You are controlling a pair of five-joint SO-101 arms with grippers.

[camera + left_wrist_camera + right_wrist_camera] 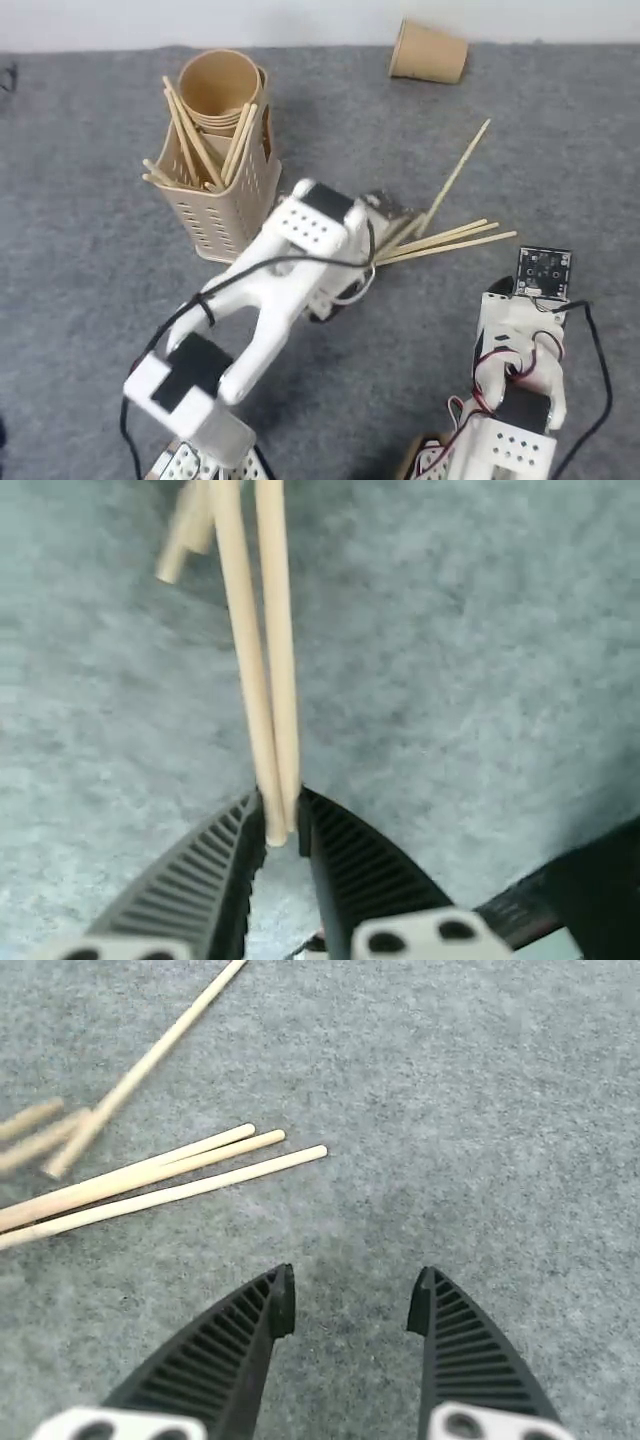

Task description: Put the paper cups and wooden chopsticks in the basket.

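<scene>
A beige slotted basket (225, 215) stands at the back left and holds nested paper cups (218, 85) and several chopsticks (190, 140). One paper cup (428, 52) lies on its side at the far edge. Loose wooden chopsticks (450, 240) fan out on the grey mat at the centre right. My left gripper (282, 815) is shut on the ends of two chopsticks (270, 660), low over the mat at the near end of that fan (392, 222). My right gripper (352, 1295) stands open over bare mat, a short way from the tips of the loose chopsticks (160, 1185).
The right arm (525, 340) sits at the front right, the left arm (270, 300) crosses the middle from the front left. One chopstick (460, 170) lies slanted toward the back right. The mat's far edge meets a white wall.
</scene>
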